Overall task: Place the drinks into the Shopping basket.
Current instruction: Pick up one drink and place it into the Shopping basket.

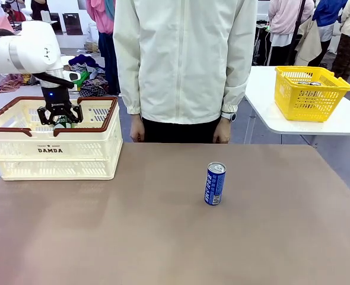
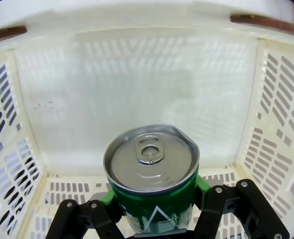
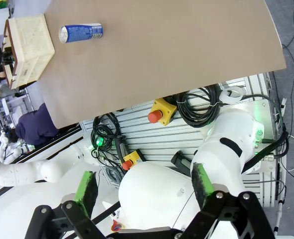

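Can (image 2: pixel 152 184), slim green metal with a silver top, is clamped in my left hand (image 1: pixel 60 122) inside the large cream slotted plastic basket (image 1: pixel 50 157) with a brown rim. On the brown worktop (image 1: pixel 163 237), well apart, a slim blue metal can (image 1: pixel 215 184) stands upright. My right hand (image 3: pixel 144 186) gapes wide, holding nothing.
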Controlling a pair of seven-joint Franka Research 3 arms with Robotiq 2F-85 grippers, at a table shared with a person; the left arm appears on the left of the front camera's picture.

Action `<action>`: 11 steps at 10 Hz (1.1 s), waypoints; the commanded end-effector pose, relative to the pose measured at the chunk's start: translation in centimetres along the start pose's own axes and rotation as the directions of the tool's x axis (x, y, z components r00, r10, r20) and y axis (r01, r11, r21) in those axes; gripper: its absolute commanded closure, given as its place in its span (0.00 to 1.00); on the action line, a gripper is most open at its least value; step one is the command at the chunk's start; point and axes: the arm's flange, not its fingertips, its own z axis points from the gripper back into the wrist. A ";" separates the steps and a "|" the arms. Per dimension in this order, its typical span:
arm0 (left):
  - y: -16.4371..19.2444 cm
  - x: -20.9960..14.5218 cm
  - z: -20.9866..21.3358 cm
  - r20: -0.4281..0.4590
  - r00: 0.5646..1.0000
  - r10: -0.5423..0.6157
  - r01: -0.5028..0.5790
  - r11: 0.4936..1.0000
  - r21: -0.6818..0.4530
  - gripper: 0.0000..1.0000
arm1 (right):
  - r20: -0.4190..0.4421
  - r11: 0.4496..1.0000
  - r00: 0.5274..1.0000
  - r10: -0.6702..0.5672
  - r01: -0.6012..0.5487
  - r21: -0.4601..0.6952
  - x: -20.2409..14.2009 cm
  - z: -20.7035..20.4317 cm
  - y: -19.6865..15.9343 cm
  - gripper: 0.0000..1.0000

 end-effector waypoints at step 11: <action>0.9 -0.2 -0.7 0.006 1.000 0.003 -0.004 1.000 0.023 0.00 | -0.002 1.000 1.000 0.020 -0.020 0.012 -0.9 0.3 -0.4 0.00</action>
